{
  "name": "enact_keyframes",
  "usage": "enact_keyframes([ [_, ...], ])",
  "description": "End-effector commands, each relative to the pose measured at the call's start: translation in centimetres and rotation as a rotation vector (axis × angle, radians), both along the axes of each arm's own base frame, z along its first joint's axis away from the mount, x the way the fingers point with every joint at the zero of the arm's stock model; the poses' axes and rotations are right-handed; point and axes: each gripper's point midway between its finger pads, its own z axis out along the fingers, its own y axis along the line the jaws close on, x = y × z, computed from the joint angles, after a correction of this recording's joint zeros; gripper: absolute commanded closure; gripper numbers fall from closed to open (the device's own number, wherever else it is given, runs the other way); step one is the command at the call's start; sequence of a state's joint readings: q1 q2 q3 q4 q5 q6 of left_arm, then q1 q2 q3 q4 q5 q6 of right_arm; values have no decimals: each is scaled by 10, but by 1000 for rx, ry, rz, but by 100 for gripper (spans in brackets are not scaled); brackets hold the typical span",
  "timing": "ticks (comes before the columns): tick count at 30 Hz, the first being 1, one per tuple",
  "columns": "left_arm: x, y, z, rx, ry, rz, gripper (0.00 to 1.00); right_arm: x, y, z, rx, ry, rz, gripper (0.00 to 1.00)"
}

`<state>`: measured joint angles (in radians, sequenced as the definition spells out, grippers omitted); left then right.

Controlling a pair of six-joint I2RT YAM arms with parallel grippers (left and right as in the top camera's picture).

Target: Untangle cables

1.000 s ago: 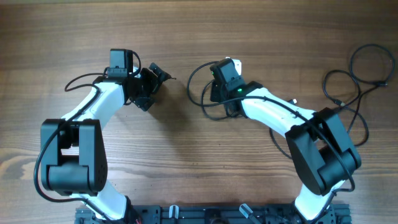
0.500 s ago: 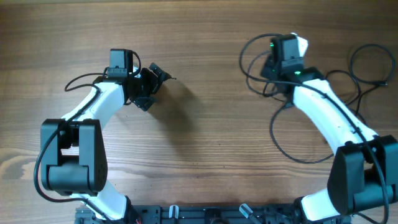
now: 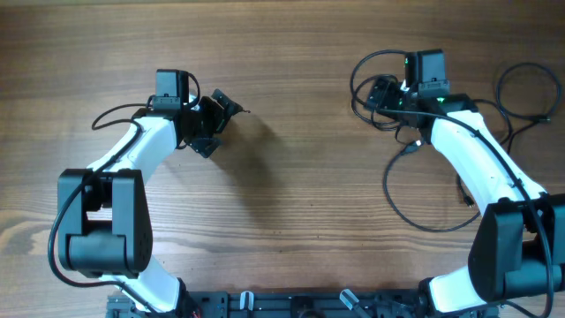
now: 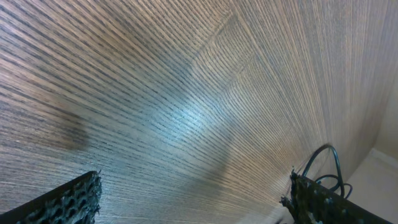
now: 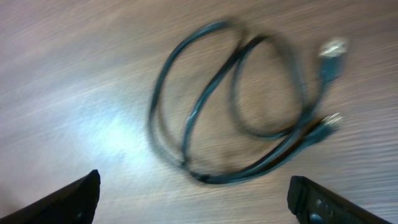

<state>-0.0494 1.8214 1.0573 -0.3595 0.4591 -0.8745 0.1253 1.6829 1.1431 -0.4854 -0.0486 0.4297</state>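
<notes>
Moved: right arm (image 3: 468, 155) has swung from the middle of the worktop (image 3: 291, 230) out toward 2 o'clock, taking a looped cable with it, and its fingers have parted; left arm (image 3: 146, 146) has not shifted.
Right hand (image 3: 381, 91): fingers wide apart, clamped on nothing. In the wrist view they sit at the lower corners, and the cable lies beyond them, clear of both.
Coiled cable (image 5: 200, 106): thin black cord in loose overlapping loops, lying flat on the wood at 2 o'clock. Its small plug ends (image 5: 329, 51) are on the coil's right side. It is blurred in the wrist view.
Other cables (image 3: 501, 88): looser black loops at the worktop's right edge, near 3 o'clock, apart from the coil.
Left hand (image 3: 219, 110): at 10 o'clock, fingers wide apart over bare wood, gripping nothing.
</notes>
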Motion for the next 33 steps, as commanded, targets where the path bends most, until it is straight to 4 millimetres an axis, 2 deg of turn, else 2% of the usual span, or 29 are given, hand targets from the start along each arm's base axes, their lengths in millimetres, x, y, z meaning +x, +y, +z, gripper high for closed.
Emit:
enact_keyframes([
  [1,2,-1,10,-9,-26,-9,0,-5,27,6,105,5,134,0],
  [33,2,-1,10,-9,-26,-9,0,-3,27,8,106,-7,134,0],
])
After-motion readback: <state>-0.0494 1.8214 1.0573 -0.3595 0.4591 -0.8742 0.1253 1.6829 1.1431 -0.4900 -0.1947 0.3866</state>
